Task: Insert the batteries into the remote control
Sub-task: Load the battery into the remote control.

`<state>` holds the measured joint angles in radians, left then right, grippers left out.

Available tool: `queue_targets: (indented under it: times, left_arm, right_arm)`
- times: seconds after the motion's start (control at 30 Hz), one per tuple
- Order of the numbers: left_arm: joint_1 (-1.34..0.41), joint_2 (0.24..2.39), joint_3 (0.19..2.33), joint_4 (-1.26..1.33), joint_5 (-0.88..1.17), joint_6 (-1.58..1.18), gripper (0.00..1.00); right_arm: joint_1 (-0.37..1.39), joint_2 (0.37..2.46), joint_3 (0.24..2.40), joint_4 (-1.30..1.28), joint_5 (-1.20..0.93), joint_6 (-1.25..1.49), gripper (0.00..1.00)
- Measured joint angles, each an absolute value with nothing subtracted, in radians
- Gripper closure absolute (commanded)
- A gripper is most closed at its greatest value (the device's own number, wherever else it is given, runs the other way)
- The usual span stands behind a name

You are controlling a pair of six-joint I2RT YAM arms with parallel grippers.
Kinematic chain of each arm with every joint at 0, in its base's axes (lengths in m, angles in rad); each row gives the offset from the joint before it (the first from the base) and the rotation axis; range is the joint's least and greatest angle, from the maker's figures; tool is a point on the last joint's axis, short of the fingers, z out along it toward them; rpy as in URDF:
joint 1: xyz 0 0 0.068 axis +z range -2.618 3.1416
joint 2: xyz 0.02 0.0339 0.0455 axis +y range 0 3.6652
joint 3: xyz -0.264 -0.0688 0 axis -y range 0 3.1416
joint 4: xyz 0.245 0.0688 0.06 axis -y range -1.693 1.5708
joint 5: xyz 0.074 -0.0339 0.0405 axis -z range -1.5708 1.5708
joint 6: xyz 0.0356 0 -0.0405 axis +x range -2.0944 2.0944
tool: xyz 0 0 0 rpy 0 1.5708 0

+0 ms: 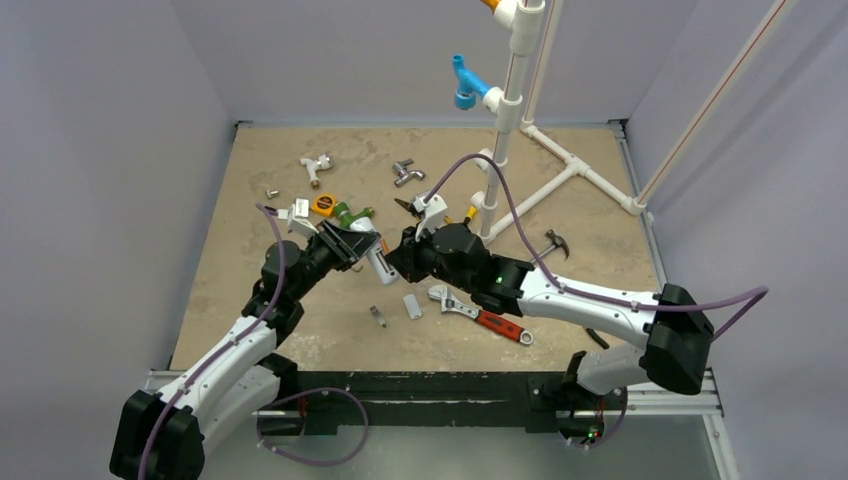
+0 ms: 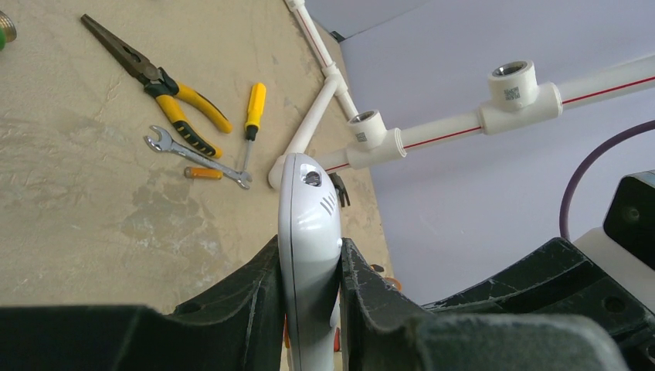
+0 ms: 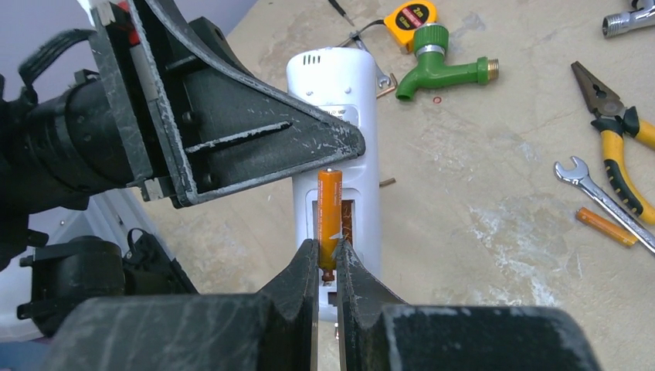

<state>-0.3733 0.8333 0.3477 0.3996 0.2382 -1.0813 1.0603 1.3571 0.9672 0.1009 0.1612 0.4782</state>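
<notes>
While the left hand (image 2: 309, 259) is clamping the remote control (image 2: 309, 201), the right hand (image 3: 327, 261) is pinching a battery (image 3: 330, 202) at its bay.
It is seeming light, stiff, slippery; an end grip suits.

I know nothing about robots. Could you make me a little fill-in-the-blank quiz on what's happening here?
1. The left gripper holds the white remote control with its battery compartment ____.
2. The right gripper grips a battery coloured ____.
3. The second battery lies on the ____, beside a spanner.
Missing words: open; orange; table.
</notes>
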Motion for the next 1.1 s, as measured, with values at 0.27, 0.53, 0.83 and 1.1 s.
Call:
queue_targets:
  times: [0.27, 0.53, 0.83, 1.1]
  left_arm:
    - [-0.373, 0.836, 0.349, 0.400, 0.239, -1.083, 1.00]
    - [-0.373, 0.840, 0.350, 0.398, 0.239, -1.083, 1.00]
    - [-0.373, 0.844, 0.350, 0.398, 0.242, -1.083, 1.00]
    - [-0.373, 0.846, 0.350, 0.399, 0.250, -1.084, 1.00]
  right_arm:
    - [1.063, 1.402, 0.978, 0.081, 0.162, 0.471, 0.97]
    - [1.067, 1.412, 0.978, 0.074, 0.167, 0.470, 0.94]
    - [1.068, 1.419, 0.984, 0.067, 0.166, 0.467, 0.90]
    - [1.073, 1.420, 0.987, 0.060, 0.165, 0.466, 0.87]
